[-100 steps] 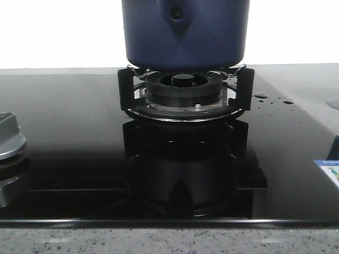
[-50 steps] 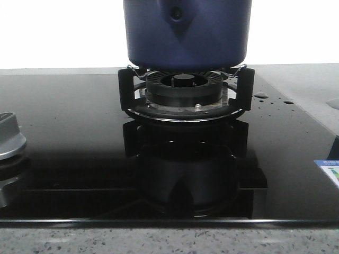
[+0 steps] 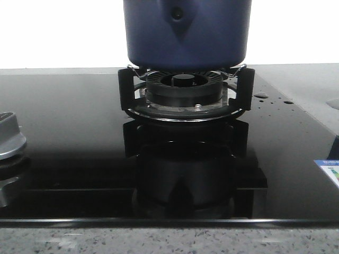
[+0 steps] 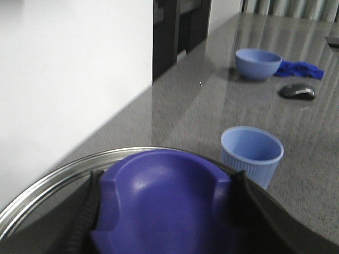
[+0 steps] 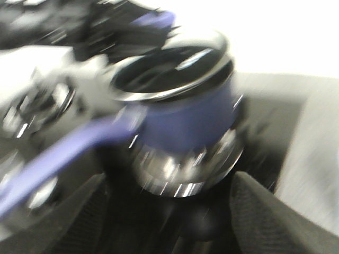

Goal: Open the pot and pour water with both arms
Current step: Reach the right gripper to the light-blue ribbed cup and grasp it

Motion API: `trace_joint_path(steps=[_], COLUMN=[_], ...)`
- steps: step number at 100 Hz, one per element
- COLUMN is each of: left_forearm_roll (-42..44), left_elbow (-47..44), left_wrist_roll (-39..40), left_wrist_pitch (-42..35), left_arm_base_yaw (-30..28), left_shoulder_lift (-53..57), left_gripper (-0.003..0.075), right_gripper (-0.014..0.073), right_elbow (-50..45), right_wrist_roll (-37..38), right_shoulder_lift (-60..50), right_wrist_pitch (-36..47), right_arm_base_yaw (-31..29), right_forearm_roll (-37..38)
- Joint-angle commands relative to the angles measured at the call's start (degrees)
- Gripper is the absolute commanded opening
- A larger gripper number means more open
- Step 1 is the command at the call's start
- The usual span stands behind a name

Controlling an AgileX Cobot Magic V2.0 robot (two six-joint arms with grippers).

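Two fingers of my left gripper [image 4: 164,211] pinch a purple knob with a steel rim around it, probably the lid. My right gripper [image 5: 169,222] gapes wide, holding nothing. Ahead of it the pot [image 5: 183,114] stands open on the burner [image 3: 185,87], purple handle [image 5: 69,151] toward me; motion blur argues for a slower approach.

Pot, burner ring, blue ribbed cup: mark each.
pot [image 3: 186,34], front view, on its navy side wall.
burner ring [image 3: 185,80], front view, on its ribbed top.
blue ribbed cup [image 4: 251,154], left wrist view, on its outer wall.
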State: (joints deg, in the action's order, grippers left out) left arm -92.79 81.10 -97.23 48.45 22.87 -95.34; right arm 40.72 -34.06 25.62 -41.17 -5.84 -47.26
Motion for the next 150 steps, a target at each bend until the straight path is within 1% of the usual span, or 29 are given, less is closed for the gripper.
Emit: trace_joint_path(steps=[1, 12, 20, 23, 31, 39, 49, 55, 62, 68, 77, 87, 95, 114, 126, 139, 150], left_forearm_roll=[-5.06, -4.11, -2.03, -0.71, 1.94, 3.37, 3.61, 3.61, 3.61, 3.61, 3.61, 3.51, 3.51, 3.27, 3.27, 3.27, 3.27], left_elbow=[2.13, 2.13, 2.13, 2.13, 2.13, 2.13, 2.13, 2.13, 2.13, 2.0, 2.01, 2.01, 2.01, 2.01, 2.01, 2.01, 2.01], left_wrist_roll=[-0.11, 1.33, 4.34, 5.57, 8.97, 10.7, 10.68, 10.68, 10.68, 10.81, 10.81, 10.81, 10.81, 10.81, 10.81, 10.81, 10.81], left_wrist_pitch=[2.17, 2.17, 2.17, 2.17, 2.98, 3.65, 3.77, 4.0, 4.83, 4.97, 4.97, 4.97, 4.73, 4.73, 4.73, 4.73, 4.73], left_arm_base_yaw=[-1.55, -3.48, -5.35, -5.95, -7.48, -8.02, -8.02, -7.9, -7.9, -7.9, -7.9, -7.9, -7.9, -7.9, -7.9, -7.9, -7.9], left_shoulder_lift=[7.04, 11.12, 14.18, 15.12, 17.74, 19.73, 21.69, 22.54, 23.1, 23.38, 23.53, 23.53, 23.29, 22.42, 22.2, 22.2, 22.2], left_gripper=[0.0291, 0.0291, 0.0291, 0.0291, 0.0291, 0.0291, 0.0291, 0.0291, 0.0291, 0.0291, 0.0291, 0.0291, 0.0291, 0.0291, 0.0291, 0.0291, 0.0291], right_gripper=[0.0438, 0.0442, 0.0445, 0.0458, 0.0519, 0.0577, 0.0587, 0.0587, 0.0587, 0.0587, 0.0587, 0.0587, 0.0587, 0.0587, 0.0587, 0.0587, 0.0587], right_elbow=[1.87, 1.87, 1.87, 1.87, 1.7, 1.15, -1.09, -3.28, -6.89, -10.54, -15.49, -18.69, -19.1, -19.1, -18.74, -18.74, -18.74], right_wrist_roll=[-0.76, -0.76, -0.76, -0.66, -0.23, 0.79, 1.67, 3.72, 4.22, 5.8, 5.74, 5.74, 5.74, 5.74, 5.74, 5.83, 5.83], right_shoulder_lift=[1.18, 1.18, 1.18, 1.18, 1.18, 1.18, 1.18, 1.18, 1.18, 1.18, 1.18, 1.69, 3.52, 11.23, 15.78, 18.72, 20.47], right_wrist_pitch=[11.04, 18.13, 19.65, 19.75, 19.75, 19.75, 20.01, 20.99, 23.79, 28.51, 35.35, 39.99, 41.17, 48.57, 48.57, 50.34, 54.34], right_arm_base_yaw=[0.22, 0.22, 0.22, 0.22, 0.22, 0.22, 0.22, 0.22, 0.22, 0.22, 0.22, 0.22, 0.22, 0.22, 0.45, 2.23, 4.71], right_forearm_roll=[0.05, 8.63, 14.97, 17.41, 20.95, 23.83, 26.39, 27.26, 27.27, 27.27, 26.77, 26.3, 25.9, 22.8, 20.93, 20.93, 20.93])
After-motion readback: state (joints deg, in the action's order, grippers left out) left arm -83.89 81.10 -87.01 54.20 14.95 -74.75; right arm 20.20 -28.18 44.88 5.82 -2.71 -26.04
